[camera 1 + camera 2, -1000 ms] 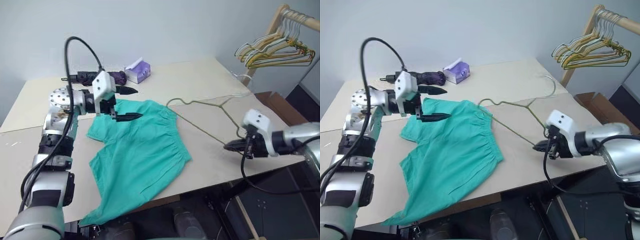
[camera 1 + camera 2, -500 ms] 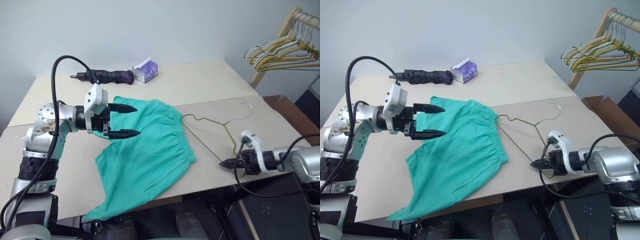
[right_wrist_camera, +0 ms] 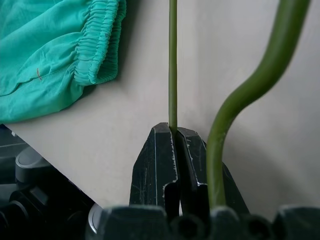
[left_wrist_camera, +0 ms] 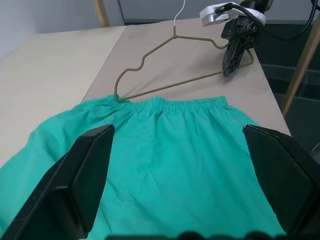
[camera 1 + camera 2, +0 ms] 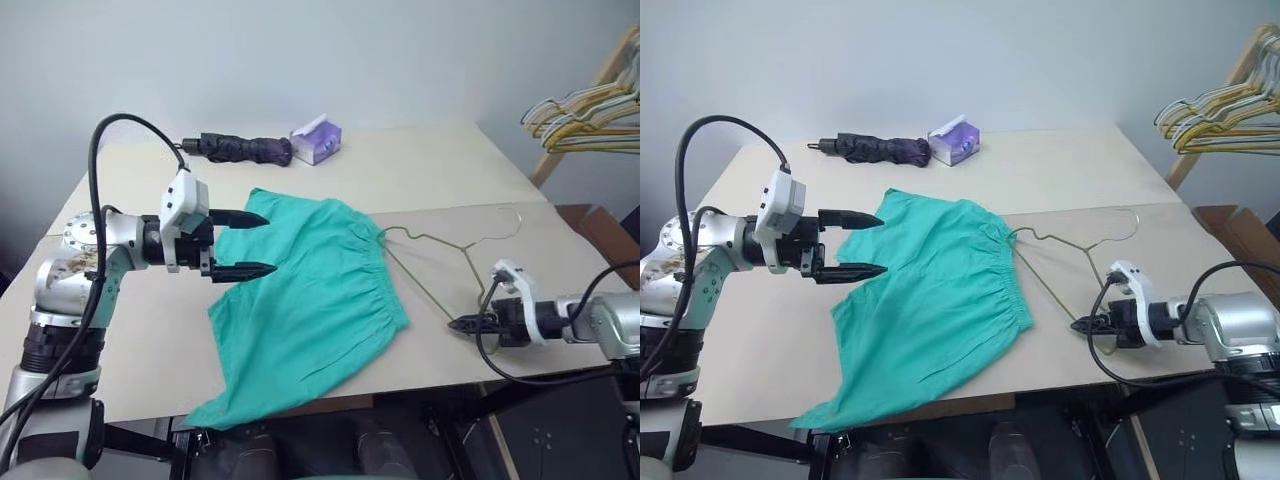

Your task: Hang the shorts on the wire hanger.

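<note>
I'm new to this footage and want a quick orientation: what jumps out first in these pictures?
The teal-green cloth shorts lie spread mid-table, one leg drooping over the near edge. The open left gripper hovers above their left side. On the right, the shut right gripper pinches the thin olive-brass wire hanger, whose far corner touches the shorts' gathered waistband.

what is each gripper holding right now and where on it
The right gripper is shut on the wire hanger, pinching its wire near a bottom corner. The left gripper is open above the shorts, holding nothing.
</note>
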Motion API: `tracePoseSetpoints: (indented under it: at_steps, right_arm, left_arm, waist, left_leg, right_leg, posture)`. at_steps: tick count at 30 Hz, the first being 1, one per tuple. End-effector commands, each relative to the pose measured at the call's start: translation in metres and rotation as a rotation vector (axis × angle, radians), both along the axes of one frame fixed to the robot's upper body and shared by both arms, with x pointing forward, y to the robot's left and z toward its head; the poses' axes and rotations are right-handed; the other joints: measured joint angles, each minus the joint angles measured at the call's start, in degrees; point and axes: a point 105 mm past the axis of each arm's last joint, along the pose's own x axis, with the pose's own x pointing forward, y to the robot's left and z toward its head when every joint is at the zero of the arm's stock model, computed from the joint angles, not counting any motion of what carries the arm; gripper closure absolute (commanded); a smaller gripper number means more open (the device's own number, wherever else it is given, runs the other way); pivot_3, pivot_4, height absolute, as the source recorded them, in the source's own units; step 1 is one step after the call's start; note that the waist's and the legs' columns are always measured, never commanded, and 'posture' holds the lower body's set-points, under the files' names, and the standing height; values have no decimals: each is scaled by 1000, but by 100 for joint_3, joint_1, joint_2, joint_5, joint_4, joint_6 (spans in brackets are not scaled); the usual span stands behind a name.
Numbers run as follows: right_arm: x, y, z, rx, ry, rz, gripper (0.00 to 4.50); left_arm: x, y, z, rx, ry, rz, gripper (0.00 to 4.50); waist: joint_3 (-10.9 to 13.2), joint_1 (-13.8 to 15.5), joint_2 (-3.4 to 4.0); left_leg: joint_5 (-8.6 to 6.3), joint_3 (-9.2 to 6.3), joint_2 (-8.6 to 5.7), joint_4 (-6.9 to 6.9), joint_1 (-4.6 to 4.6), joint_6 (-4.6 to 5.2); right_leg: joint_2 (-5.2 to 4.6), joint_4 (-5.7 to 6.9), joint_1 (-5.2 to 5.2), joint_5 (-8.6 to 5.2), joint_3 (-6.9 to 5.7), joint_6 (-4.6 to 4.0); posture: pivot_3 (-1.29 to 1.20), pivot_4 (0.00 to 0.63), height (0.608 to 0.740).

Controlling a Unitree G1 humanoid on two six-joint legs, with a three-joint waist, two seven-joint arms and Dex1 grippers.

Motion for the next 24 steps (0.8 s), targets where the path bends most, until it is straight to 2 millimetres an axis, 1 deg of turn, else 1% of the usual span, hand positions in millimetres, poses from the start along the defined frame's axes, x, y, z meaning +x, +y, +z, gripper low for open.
tracePoseSetpoints:
  at_steps: [1,5,8,12,20,24]
  right_arm:
    - [2,-1,11,-2,-42,-1,4500]
    - [0,-10,16,5,-55,-50,4500]
    - [-8,-15,20,10,-51,-59,4500]
    - [-16,-15,14,5,-33,-60,4500]
    - [-17,-16,7,5,-14,-83,4500]
    - [-17,-21,6,0,-7,-109,4500]
  left_arm:
    - [-3,1,13,-1,-60,1,62]
    - [-4,4,12,4,-64,7,62]
    - [-5,5,12,6,-63,10,62]
    - [-5,5,11,4,-61,9,62]
    - [-5,3,12,-2,-61,-14,62]
    - [-10,3,14,-24,-52,-46,62]
  waist:
    - [0,28,0]
    - [0,103,0]
    - [0,154,0]
    - [0,201,-2]
    - [-1,210,-2]
    - [0,226,-2]
  left_leg:
    - [0,0,0,0,0,0]
    - [-1,2,0,0,-2,1]
    - [-1,2,0,0,-3,2]
    - [-1,4,0,1,-2,2]
    - [-2,7,0,3,-4,3]
    - [-2,7,0,3,-4,3]
  right_leg:
    - [0,-1,0,0,0,0]
    - [-1,-6,-1,0,0,0]
    - [0,-5,-1,0,0,0]
    - [0,-8,1,0,-1,-1]
    - [0,-9,0,0,0,-1]
    - [0,-10,0,0,0,-1]
  posture:
    - [-58,72,740]
    - [-50,66,740]
    - [-47,62,740]
    - [-47,57,740]
    - [-49,45,740]
    - [-49,44,740]
